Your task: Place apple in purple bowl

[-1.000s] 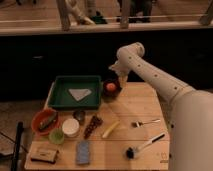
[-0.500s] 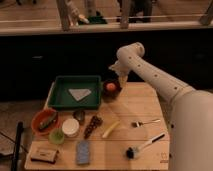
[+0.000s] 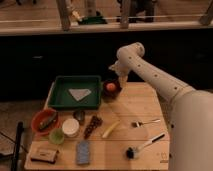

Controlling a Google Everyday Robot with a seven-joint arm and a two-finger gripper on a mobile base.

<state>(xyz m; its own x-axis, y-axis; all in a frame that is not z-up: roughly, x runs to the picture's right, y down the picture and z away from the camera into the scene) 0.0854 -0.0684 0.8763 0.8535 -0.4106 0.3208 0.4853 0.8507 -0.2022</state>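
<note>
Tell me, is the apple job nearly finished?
Nearly, it seems. Done: the apple appears to sit inside the purple bowl, at the far edge of the table beside the green tray. In hand: the gripper hangs close over the bowl's right side; it is not touching the apple. Left: probably only drawing the arm away.

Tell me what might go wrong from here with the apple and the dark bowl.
1. The gripper hangs close over the purple bowl, which sits at the far edge of the table. A careless retreat might bump the bowl off.
2. The apple seems to lie in that small bowl, so a knock might tip it out.
3. The green tray stands right beside the bowl, leaving little room on that side.
</note>
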